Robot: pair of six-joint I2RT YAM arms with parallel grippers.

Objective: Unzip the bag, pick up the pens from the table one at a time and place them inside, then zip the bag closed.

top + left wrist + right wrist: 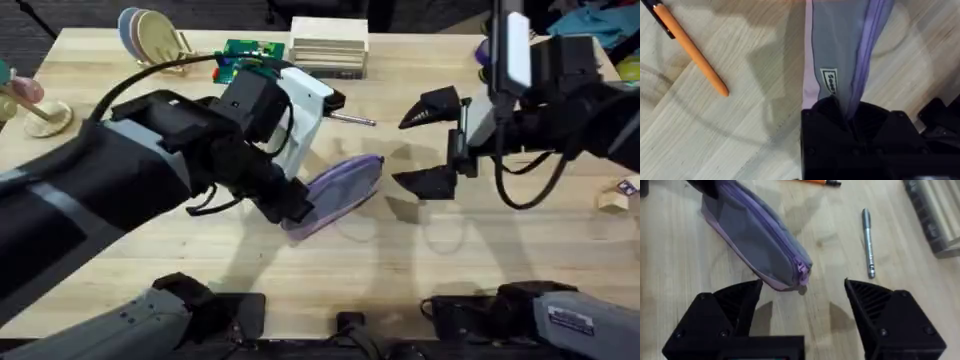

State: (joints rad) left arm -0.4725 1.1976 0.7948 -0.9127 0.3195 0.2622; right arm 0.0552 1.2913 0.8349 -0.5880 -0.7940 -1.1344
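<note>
The lavender bag (pixel 340 188) lies slanted at the middle of the table (pixel 400 270), its zipper looking closed. My left gripper (pixel 840 107) is shut on the bag's (pixel 837 45) near end, with the fabric pinched between its black fingers. My right gripper (pixel 428 145) hovers open just right of the bag's other end; in the right wrist view the zipper pull (pixel 801 270) sits just ahead of the open gripper (pixel 802 285). A silvery-grey pen (pixel 352 119) (pixel 868 242) lies beyond the bag (pixel 752 240). The orange pen (pixel 692 50) (pixel 815 181) lies on the wood beside the bag.
A rack of plates (pixel 150 35) stands at the far left, a green item (pixel 245 52) and a wooden box (pixel 328 45) at the far middle. A small wooden block (pixel 612 200) sits at the right edge. The left arm covers much of the table's left half.
</note>
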